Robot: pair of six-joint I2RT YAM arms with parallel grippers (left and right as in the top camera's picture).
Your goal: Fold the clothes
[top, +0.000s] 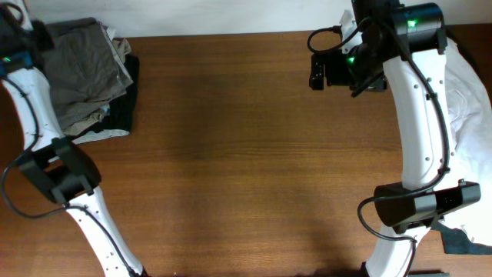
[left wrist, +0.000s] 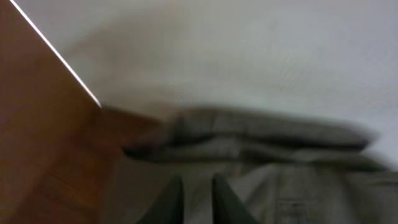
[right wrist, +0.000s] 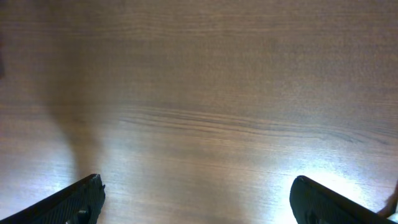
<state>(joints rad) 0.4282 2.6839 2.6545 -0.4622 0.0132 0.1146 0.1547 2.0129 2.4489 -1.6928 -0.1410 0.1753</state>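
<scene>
Grey clothes (top: 84, 69) look stacked upper left, white shirt (top: 470, 100) not folded yet; right gripper (right wrist: 196, 182) apart, left gripper (left wrist: 198, 190) unclear.

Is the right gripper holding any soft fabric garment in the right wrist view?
No, the right gripper stands wide open, and only the bare brown wooden table shows between its fingertips.

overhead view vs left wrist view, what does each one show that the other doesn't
Only overhead: the right end effector above bare wood, a white garment at the right edge, a dark garment under the pile. Only left wrist: a close look at the left end effector over blurred fabric folds, its opening unclear. Both: the grey-olive shorts and the wooden table.
</scene>
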